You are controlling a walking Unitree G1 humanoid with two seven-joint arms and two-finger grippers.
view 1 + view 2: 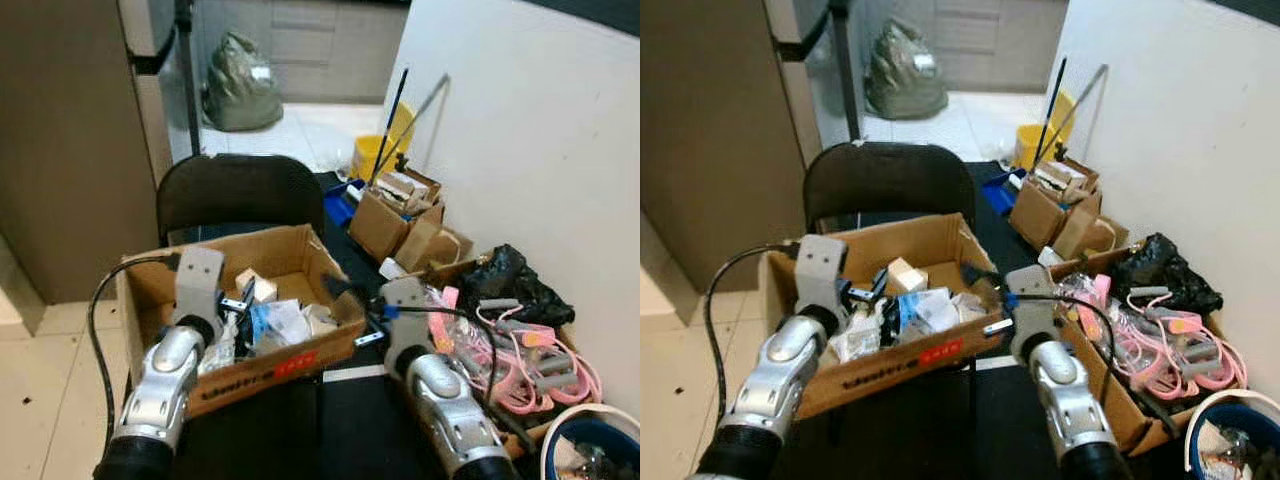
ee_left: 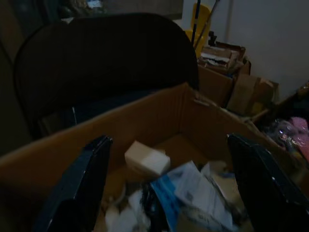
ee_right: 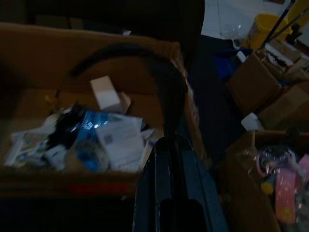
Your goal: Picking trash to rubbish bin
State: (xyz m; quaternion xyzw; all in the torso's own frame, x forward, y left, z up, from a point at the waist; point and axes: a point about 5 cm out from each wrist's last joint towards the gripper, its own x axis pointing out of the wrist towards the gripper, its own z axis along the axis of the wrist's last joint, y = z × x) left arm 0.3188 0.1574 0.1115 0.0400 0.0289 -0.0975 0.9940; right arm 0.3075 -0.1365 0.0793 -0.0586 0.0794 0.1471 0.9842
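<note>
Our left gripper [image 2: 169, 193] hangs over the cardboard box [image 1: 290, 370], its fingers [image 2: 77, 186] spread wide. Just ahead of them a small white carton [image 2: 147, 158] lies tilted among crumpled paper trash [image 1: 280, 325], long axis pointing across the box. Our right gripper [image 3: 169, 145], fingers pressed together, sits at the box's right corner, beside pink cables [image 1: 520, 365].

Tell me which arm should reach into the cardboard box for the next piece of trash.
Left, most likely. The left gripper is open, its fingers spread over the cardboard box, with the small white carton between them. The right gripper is shut and sits at the box's right wall.
</note>
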